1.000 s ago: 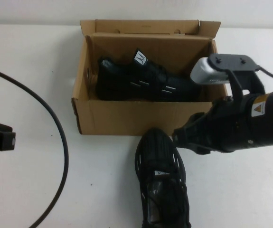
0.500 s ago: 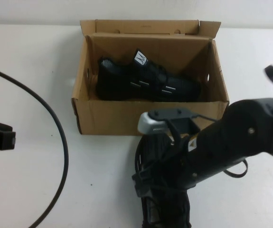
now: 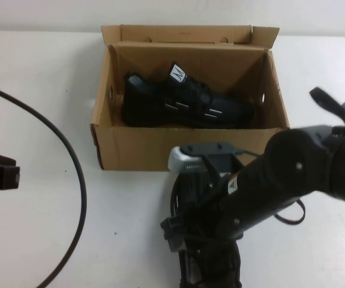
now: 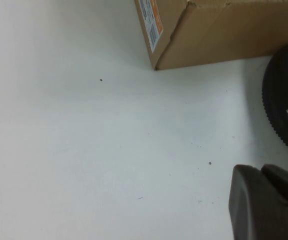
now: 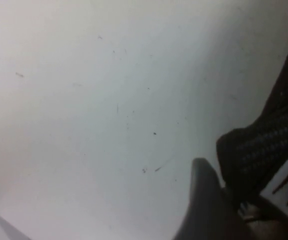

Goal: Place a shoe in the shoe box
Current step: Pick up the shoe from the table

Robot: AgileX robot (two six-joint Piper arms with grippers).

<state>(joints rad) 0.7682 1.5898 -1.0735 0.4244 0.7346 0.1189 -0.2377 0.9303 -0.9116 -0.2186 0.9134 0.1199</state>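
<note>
A brown cardboard shoe box stands open at the back middle of the table, with one black shoe lying inside it. A second black shoe lies on the table in front of the box, toe toward the box. My right gripper is low over this shoe's middle, largely hidden under its own arm. In the right wrist view the gripper is open, with one finger against the outside of the shoe's knit edge. My left gripper rests shut at the table's left edge, also shown in its wrist view.
A black cable curves across the left of the white table. In the left wrist view the box corner and part of the loose shoe show. The right arm's bulk covers the table to the right of the shoe.
My right arm has swung from the box's right side down and left over the shoe on the table, and has dropped lower in the last half second. The left arm has not moved.
</note>
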